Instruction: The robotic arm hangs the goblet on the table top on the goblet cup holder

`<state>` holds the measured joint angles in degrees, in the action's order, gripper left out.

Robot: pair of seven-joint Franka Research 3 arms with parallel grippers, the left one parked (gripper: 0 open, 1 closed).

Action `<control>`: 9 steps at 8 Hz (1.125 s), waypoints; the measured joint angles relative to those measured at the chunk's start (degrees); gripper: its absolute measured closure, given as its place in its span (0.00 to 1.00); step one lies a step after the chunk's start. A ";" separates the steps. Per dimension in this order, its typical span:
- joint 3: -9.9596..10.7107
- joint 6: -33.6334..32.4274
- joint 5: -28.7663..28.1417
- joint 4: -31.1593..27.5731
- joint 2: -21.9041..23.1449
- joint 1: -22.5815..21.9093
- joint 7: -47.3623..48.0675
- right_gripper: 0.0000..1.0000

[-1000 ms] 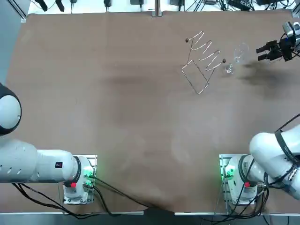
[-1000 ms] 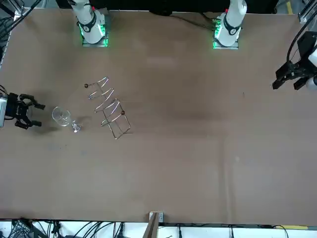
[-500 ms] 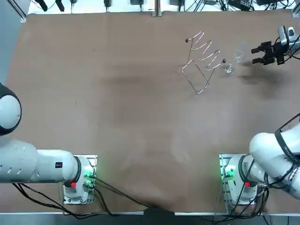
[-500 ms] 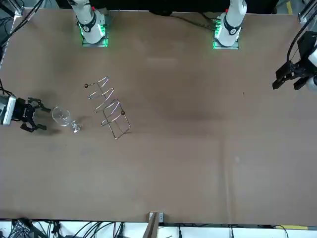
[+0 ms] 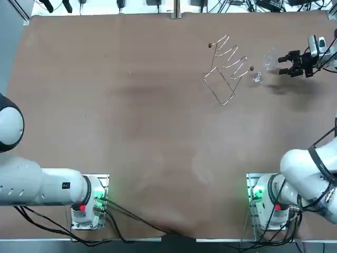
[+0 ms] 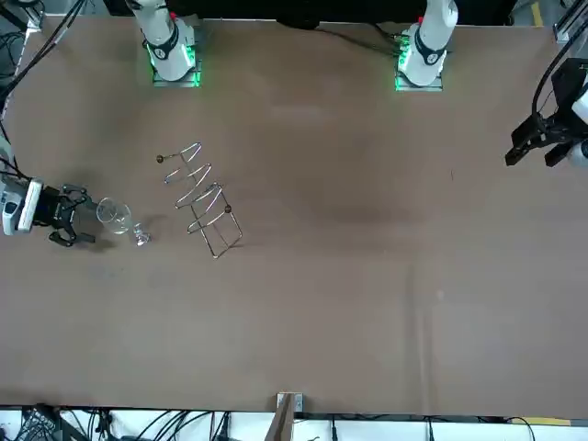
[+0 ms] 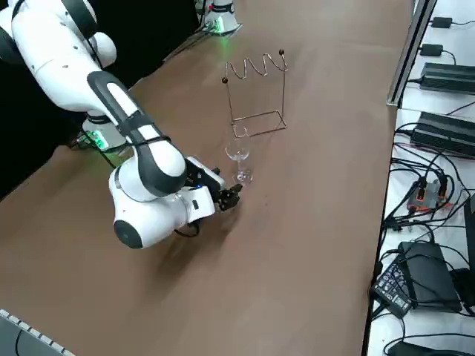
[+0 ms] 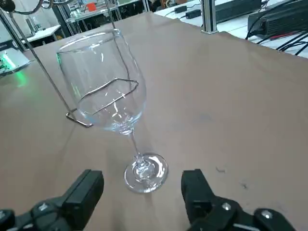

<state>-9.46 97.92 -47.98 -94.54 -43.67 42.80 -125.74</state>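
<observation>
Approach step, I judge: right end effector (image 5: 282, 65) low over the tabletop (image 5: 131, 105), fingers spread and empty, just short of the upright goblet (image 8: 103, 91) standing beside the wire goblet cup holder (image 6: 204, 197); next I'd ease forward to straddle the stem, then close gently.

A broad brown desk (image 5: 131, 105) fills the scene. A short metal post (image 5: 175, 13) stands at the middle of its far edge, where an aluminium rail (image 7: 410, 44) runs along the border. Beyond that far edge a white surface (image 7: 460, 222) carries flat black boxes (image 7: 445, 78) and tangled black cables (image 7: 415, 222), a dark backdrop (image 7: 156, 30) closes off the near side, and cluttered metal racks (image 8: 96, 9) stand further off in the room.
</observation>
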 joint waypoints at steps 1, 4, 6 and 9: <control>0.00 0.93 -0.71 -0.13 -0.49 -0.36 -0.05 0.00; -0.02 3.20 -2.00 -0.64 -1.66 -2.17 -1.25 0.00; -0.01 3.36 -2.29 -1.21 -2.30 -2.81 -1.80 0.00; -0.02 3.39 -3.44 -2.86 -2.65 -3.39 -5.02 0.00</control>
<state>-9.47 101.31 -51.43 -97.40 -46.32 39.41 -130.76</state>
